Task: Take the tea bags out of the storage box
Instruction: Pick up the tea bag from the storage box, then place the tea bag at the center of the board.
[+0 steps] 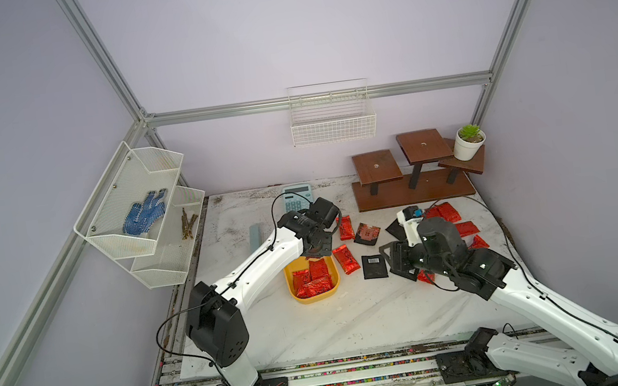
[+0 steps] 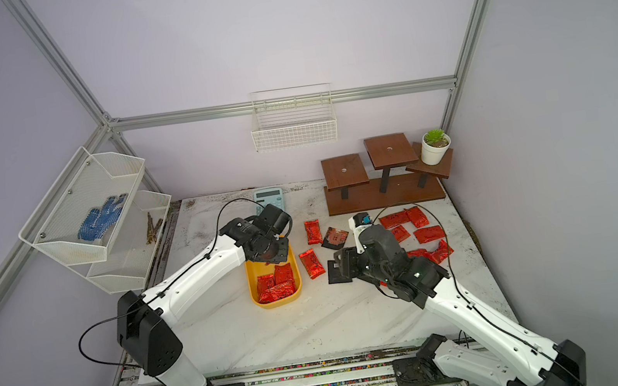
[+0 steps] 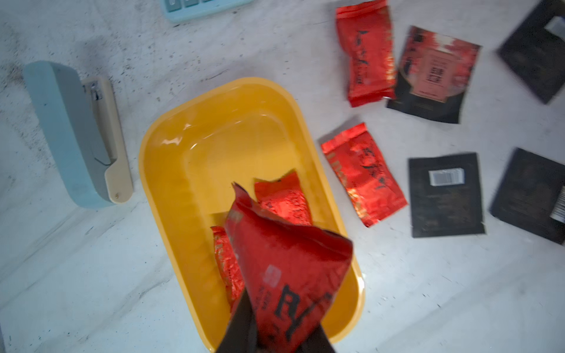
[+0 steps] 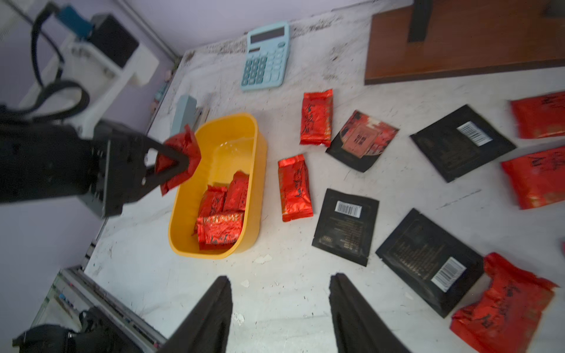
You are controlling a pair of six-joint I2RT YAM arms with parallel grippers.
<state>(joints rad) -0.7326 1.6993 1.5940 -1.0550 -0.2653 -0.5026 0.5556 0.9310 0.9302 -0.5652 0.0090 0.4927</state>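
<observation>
The task is looking well past halfway: the left gripper (image 4: 183, 162) is clamping a crinkled red sachet (image 3: 284, 269) and holding it above the far end of the yellow storage box (image 1: 315, 300), which is sitting on the marbled table (image 1: 356, 317) before the left arm. Three red sachets (image 4: 220, 227) are lying inside the box at its near end, so those, plus the held one not yet set down, are what is left. Many tea bags (image 1: 346, 259) are already lying outside, red foil ones, black squares (image 1: 374, 266) and a reddish-brown square (image 1: 366, 234), spread toward the right side. The right gripper (image 4: 279, 305) is hovering over the table with its jaws apart, gripping nothing. In both top views the left wrist is hiding the held sachet, the right arm is covering some sachets, and whether anything is lying under the three in the box I cannot tell
</observation>
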